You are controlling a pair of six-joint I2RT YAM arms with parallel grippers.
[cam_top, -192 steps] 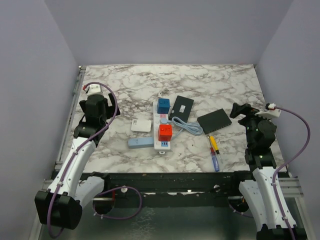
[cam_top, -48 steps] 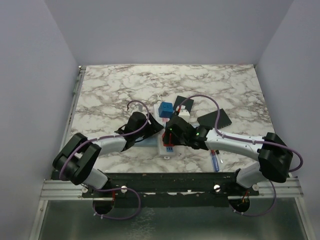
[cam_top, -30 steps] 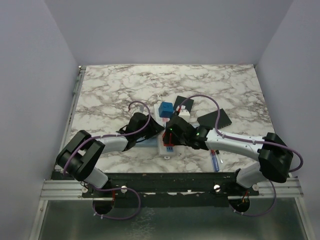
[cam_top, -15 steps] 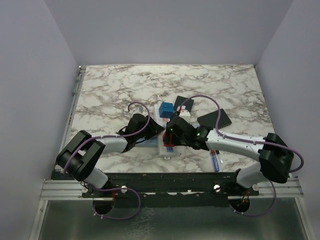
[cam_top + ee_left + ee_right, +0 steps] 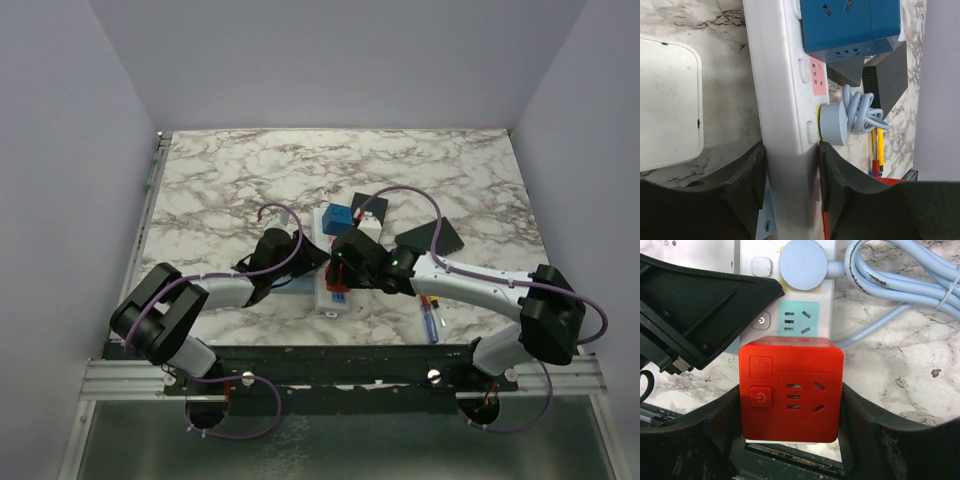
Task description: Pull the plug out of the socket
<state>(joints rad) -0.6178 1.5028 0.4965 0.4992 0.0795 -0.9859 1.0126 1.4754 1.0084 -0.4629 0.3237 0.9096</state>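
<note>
socket lies mid counter, toward near edge, long sides running near-to-far. left tool clamped across its width, pads tight on both long edges. right tool closed on red plug, fingers against opposite side faces. white flat box just left of socket, narrow marble gap between; grey cable plug seated at socket's right edge.
</note>
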